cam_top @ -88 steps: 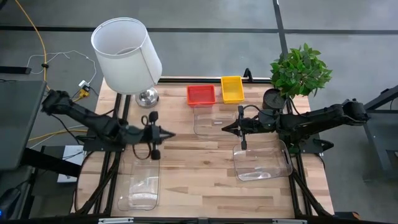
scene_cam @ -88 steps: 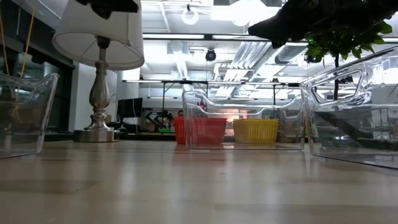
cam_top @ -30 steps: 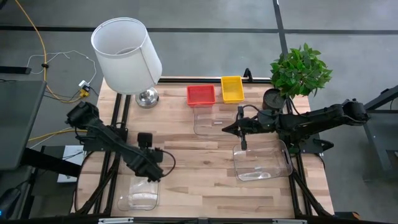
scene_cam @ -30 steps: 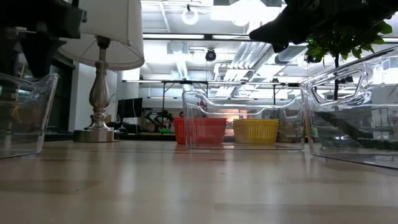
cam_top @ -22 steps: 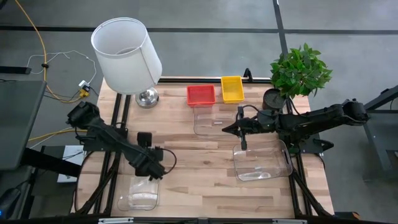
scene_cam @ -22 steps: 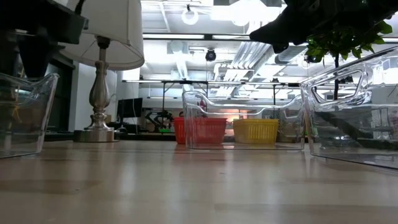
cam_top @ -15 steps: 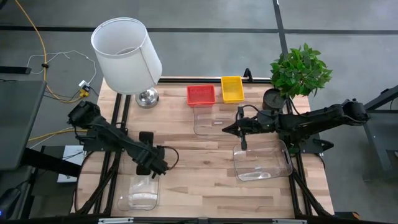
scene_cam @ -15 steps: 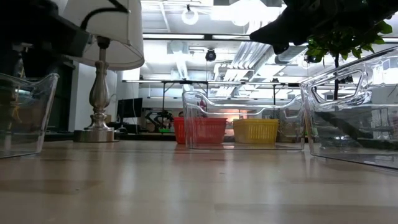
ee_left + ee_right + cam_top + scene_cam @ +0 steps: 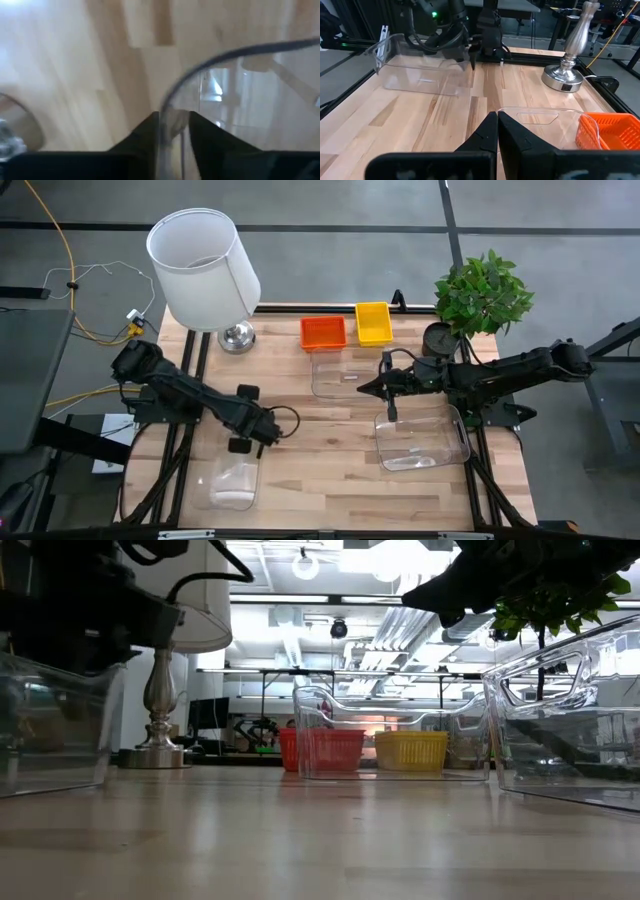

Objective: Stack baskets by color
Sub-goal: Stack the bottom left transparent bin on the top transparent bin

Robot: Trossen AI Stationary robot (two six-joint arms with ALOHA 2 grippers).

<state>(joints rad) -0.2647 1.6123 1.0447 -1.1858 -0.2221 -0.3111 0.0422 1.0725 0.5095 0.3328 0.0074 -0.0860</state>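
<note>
stacking is barely begun: left claw (image 9: 262,429) closing on a clear tub's (image 9: 232,478) rim, right claw (image 9: 386,384) pressed together, red basket (image 9: 322,332) and yellow basket (image 9: 373,322) unstacked.

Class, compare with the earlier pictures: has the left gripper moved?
Yes. The left gripper has moved down toward the table, away from the lamp, closing on the clear tub's rim.
</note>
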